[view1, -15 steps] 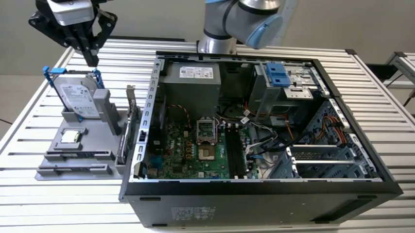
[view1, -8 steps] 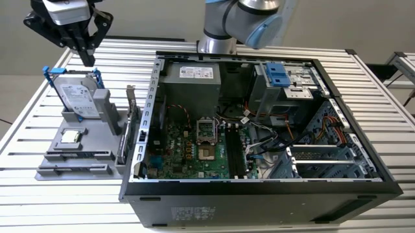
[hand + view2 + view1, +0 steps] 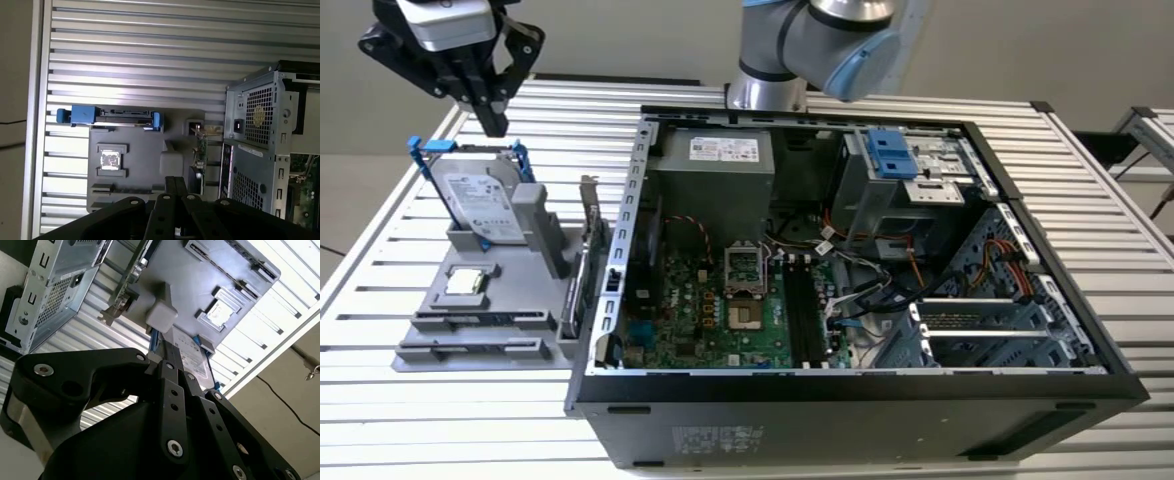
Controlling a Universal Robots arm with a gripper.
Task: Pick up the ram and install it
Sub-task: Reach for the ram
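Slatted metal table point(image 3: 440, 425), plain wall point(image 3: 627, 40)

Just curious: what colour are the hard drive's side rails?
Blue rails, clearest in the first wrist view.

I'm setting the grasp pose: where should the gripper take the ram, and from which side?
Grip the ram mid-length on its exposed top edge, coming straight down and pinching across its thin flat faces. It seems to stand on edge in a slot of the gray holder, leaving only that edge free.
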